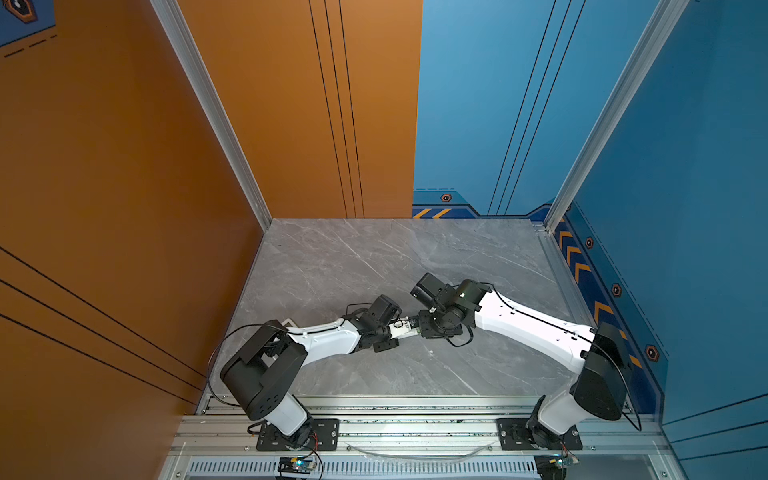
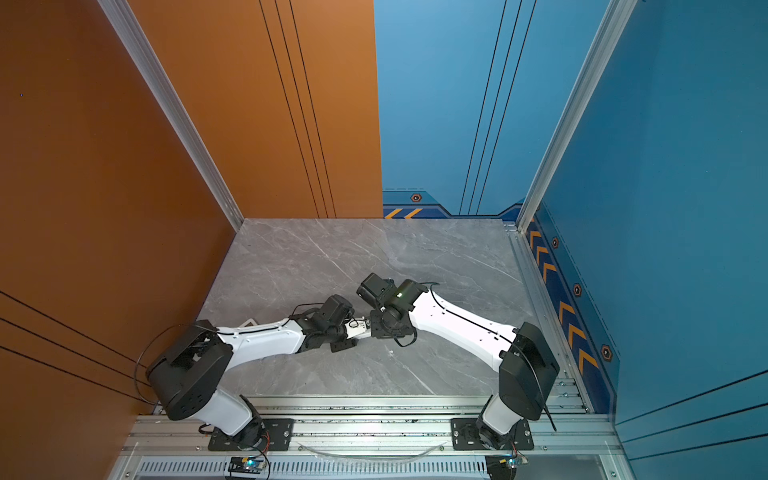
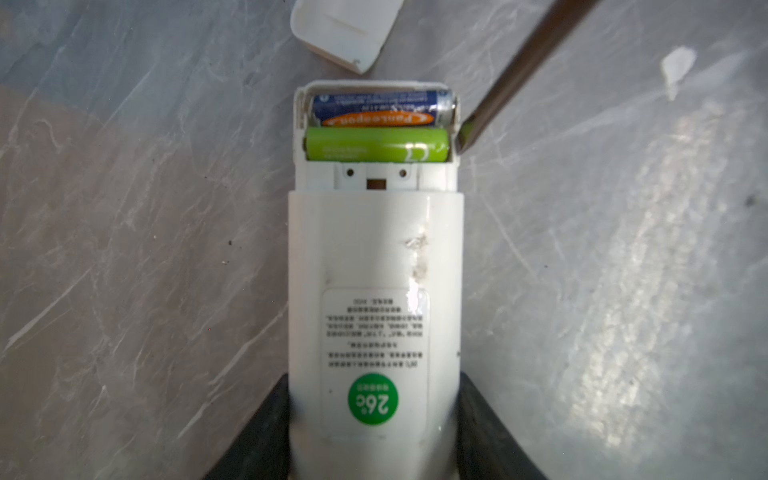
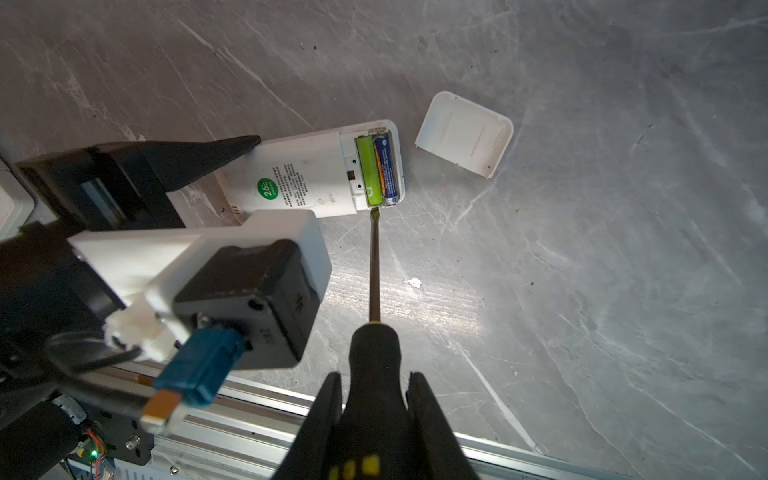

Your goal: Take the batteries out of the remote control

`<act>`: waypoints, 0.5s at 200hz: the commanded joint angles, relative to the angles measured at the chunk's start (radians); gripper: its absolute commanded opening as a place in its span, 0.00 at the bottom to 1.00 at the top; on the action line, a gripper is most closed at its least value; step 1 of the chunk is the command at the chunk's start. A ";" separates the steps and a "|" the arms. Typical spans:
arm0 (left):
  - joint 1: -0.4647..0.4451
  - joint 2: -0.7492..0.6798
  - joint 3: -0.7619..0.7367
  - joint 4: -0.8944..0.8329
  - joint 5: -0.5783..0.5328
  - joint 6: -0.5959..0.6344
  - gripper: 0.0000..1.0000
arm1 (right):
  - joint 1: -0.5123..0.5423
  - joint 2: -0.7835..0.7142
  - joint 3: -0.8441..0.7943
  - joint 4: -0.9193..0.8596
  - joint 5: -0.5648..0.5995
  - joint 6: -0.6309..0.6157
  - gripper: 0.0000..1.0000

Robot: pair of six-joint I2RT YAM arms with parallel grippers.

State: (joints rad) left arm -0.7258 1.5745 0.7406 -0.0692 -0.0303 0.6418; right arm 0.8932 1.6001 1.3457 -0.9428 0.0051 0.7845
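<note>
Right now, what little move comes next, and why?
Probably pry the green battery up with the screwdriver: the lid is off, both batteries sit in the remote held by the left gripper, and the tip is at the green one's end.

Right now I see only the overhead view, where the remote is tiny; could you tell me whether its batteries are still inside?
Observer: Yes, a green battery and a blue battery lie side by side in the open compartment of the remote control.
Operator: Where is the cover, please?
Observer: The white cover lies on the table just past the remote's battery end, apart from it.
Operator: What is the right gripper holding?
Observer: The right gripper clamps a screwdriver, its tip at the compartment's edge by the green battery's end.
</note>
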 commanded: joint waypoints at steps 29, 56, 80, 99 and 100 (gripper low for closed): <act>0.008 0.032 -0.036 -0.067 -0.001 0.012 0.29 | -0.008 0.007 -0.015 0.035 0.026 -0.007 0.00; 0.010 0.032 -0.038 -0.069 0.001 0.014 0.29 | -0.006 0.016 -0.028 0.052 0.033 -0.003 0.00; 0.012 0.029 -0.041 -0.069 0.006 0.015 0.29 | -0.001 0.013 -0.051 0.074 0.039 0.009 0.00; 0.012 0.029 -0.040 -0.070 0.009 0.015 0.29 | 0.005 0.016 -0.068 0.078 0.042 0.018 0.00; 0.013 0.029 -0.040 -0.071 0.009 0.015 0.28 | 0.005 0.017 -0.069 0.079 0.042 0.019 0.00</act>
State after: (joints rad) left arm -0.7200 1.5745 0.7399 -0.0673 -0.0299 0.6418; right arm 0.8902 1.6001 1.3144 -0.9001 0.0097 0.7856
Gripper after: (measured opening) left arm 0.548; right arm 0.274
